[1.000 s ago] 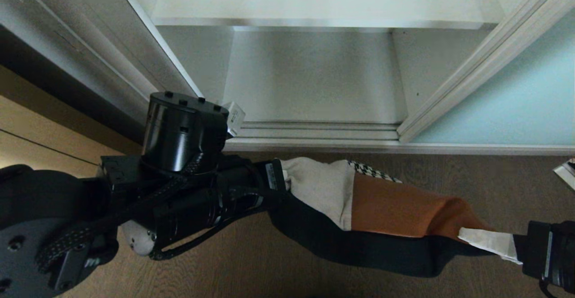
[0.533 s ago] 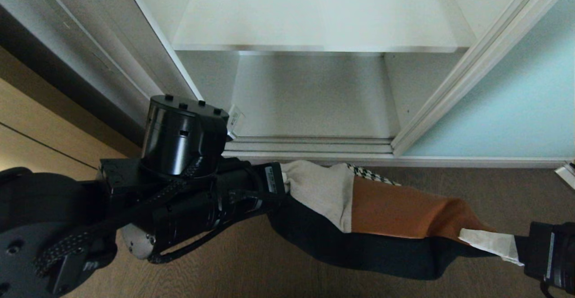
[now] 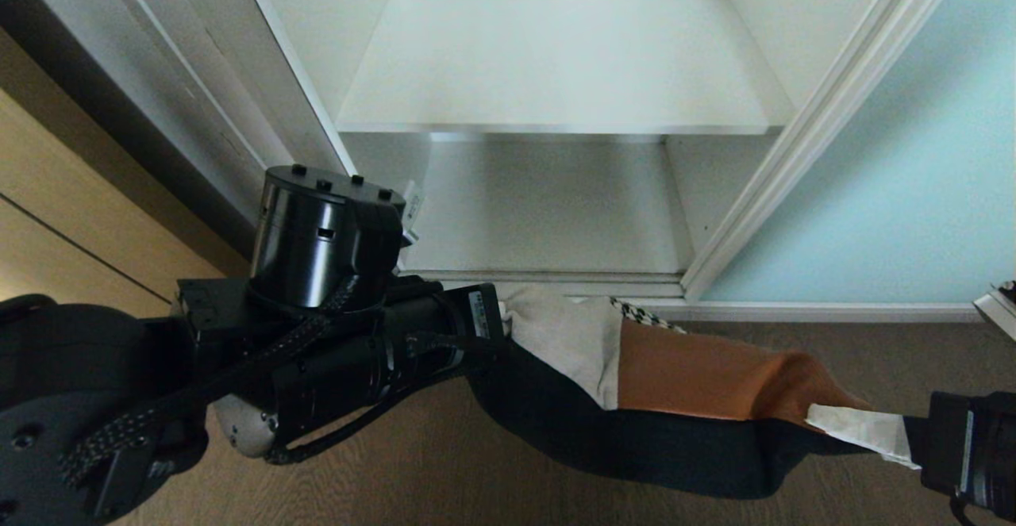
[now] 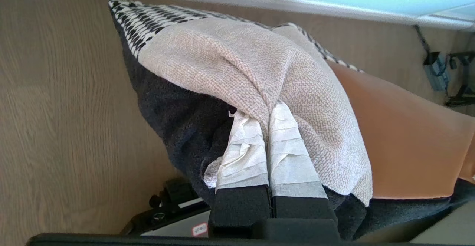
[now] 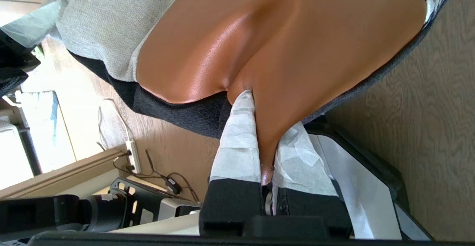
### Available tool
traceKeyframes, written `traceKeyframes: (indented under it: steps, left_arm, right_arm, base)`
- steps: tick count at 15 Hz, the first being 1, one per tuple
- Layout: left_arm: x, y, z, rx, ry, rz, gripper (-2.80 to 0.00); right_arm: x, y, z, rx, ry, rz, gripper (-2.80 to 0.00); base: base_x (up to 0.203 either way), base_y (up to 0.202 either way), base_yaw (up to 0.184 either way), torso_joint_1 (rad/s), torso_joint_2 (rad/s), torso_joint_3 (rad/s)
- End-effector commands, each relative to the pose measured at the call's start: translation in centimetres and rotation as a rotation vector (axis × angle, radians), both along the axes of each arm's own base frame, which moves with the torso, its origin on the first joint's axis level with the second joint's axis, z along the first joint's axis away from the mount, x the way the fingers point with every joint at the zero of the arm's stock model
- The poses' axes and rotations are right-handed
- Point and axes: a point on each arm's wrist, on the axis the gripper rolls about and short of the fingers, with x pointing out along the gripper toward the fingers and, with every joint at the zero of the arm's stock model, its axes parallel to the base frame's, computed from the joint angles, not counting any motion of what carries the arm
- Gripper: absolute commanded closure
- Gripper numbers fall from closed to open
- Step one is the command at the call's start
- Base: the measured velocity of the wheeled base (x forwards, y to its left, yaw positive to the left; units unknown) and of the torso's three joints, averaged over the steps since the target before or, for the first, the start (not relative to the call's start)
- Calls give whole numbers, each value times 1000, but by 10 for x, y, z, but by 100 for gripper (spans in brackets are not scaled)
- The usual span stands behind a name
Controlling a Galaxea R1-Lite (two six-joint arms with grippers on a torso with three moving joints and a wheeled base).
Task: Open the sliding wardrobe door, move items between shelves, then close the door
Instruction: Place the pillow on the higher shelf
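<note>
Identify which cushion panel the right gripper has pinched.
The smooth rust-orange leather-like panel of the patchwork cushion, clamped in the right gripper; the left gripper pinches the woven cream panel instead.

There was one cushion. Two grippers held it, the left gripper and the right gripper. There were two white shelves, one upper shelf and one lower shelf. There was one blue sliding door.

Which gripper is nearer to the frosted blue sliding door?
Right. The right gripper pinches the cushion end just below the sliding door; the left gripper grips the other end, in front of the open shelves.
</note>
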Motion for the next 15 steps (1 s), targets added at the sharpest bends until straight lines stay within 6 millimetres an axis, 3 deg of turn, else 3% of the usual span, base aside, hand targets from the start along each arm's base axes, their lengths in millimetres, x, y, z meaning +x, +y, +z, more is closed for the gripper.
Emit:
traceKeyframes:
  steps: [1, 15]
  left_arm:
    - [1, -1, 0, -2, 1, 3, 0]
    - [0, 0, 0, -5, -2, 3, 0]
  right_arm:
    - [1, 1, 0, 1, 2, -1, 0]
    - [6, 4, 8, 13, -12, -4, 0]
  base:
    - [0, 0, 0, 2, 7, 198]
    - [0, 0, 0, 2, 2, 202]
